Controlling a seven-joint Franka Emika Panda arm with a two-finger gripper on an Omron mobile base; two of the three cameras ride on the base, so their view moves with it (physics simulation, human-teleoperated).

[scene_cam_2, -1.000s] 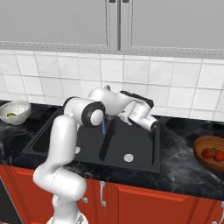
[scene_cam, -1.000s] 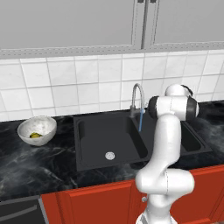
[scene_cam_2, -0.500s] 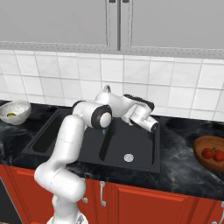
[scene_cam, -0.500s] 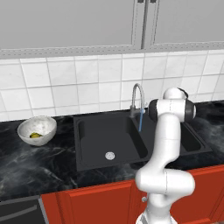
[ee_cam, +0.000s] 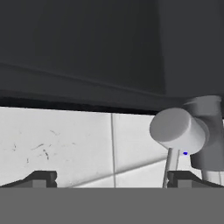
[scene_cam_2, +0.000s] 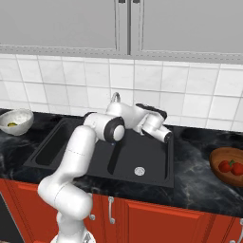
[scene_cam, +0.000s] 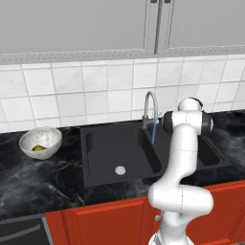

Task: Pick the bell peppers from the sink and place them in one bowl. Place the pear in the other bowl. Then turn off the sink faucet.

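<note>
Open hand (ee_cam: 109, 177) by faucet (ee_cam: 181, 131); wall tiles (ee_cam: 57, 144) behind.

1. No text, label, brand, number or sign can be read in any view.
2. The cabinet doors, wall tiles, counter and robot arm carry no readable writing.

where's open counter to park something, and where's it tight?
Free: dark counter between the white bowl holding the pear and the sink; also counter between the sink's right edge and the wooden bowl of bell peppers. Crowded: behind the sink, where the open tool faces the faucet handle.
</note>
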